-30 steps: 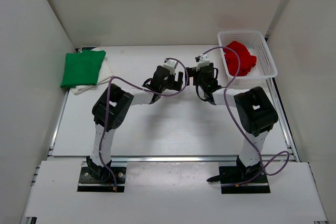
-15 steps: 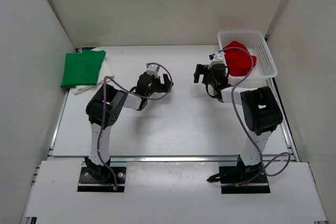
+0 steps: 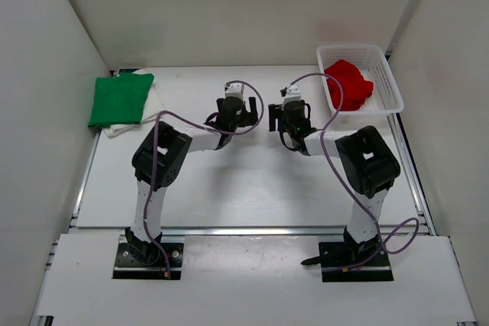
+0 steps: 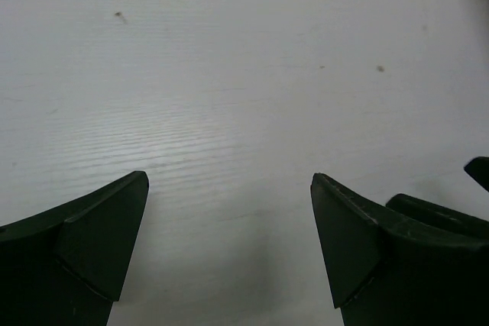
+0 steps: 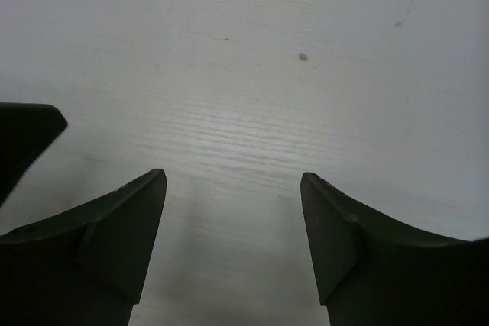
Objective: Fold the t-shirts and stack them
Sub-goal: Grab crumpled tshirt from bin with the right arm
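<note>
A folded bright green t-shirt (image 3: 120, 98) lies on top of a white t-shirt (image 3: 155, 104) at the table's back left. A crumpled red t-shirt (image 3: 348, 85) sits in the white mesh basket (image 3: 386, 74) at the back right. My left gripper (image 3: 233, 111) and right gripper (image 3: 289, 115) hang side by side over the middle back of the table, far from all shirts. Each wrist view shows its own dark fingers (image 4: 92, 242) (image 5: 114, 234) spread wide over bare white tabletop, with nothing between them. Both are open: left gripper (image 4: 229, 188), right gripper (image 5: 233, 185).
White walls enclose the table on the left, back and right. The basket stands against the right wall. Purple cables loop over both arms near the grippers.
The two grippers spread apart half a second ago, the right one toward the basket, and have now swung back close together over the middle back of the table. The shirts have not moved.
</note>
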Motion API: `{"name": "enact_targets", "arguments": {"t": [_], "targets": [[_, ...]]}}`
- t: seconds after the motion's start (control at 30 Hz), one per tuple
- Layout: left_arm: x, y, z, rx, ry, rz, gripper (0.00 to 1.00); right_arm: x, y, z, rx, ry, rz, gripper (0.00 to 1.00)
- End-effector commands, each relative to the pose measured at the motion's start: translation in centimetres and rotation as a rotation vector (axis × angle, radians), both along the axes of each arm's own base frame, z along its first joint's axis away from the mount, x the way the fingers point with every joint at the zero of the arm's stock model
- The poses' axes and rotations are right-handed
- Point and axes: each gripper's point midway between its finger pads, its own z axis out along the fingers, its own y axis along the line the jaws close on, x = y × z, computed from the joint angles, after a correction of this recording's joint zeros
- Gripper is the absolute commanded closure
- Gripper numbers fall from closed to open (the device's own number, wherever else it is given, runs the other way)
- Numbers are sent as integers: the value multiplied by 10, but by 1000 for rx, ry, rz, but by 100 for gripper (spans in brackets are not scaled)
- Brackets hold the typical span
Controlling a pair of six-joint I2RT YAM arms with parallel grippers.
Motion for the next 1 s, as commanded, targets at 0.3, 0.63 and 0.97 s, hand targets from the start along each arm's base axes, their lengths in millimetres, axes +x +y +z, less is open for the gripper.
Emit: {"name": "enact_targets", "arguments": {"t": [0.3,0.63,0.97], "targets": [[7,45,8,-100,6,103,76,36,-4,28,38,-25,25,87],[-46,71,-24,-107,214,141,79,19,-5,67,452,172,200,81],[-74,53,-2,-78,151,50,65,45,-134,202,-58,-8,-221,67]]}}
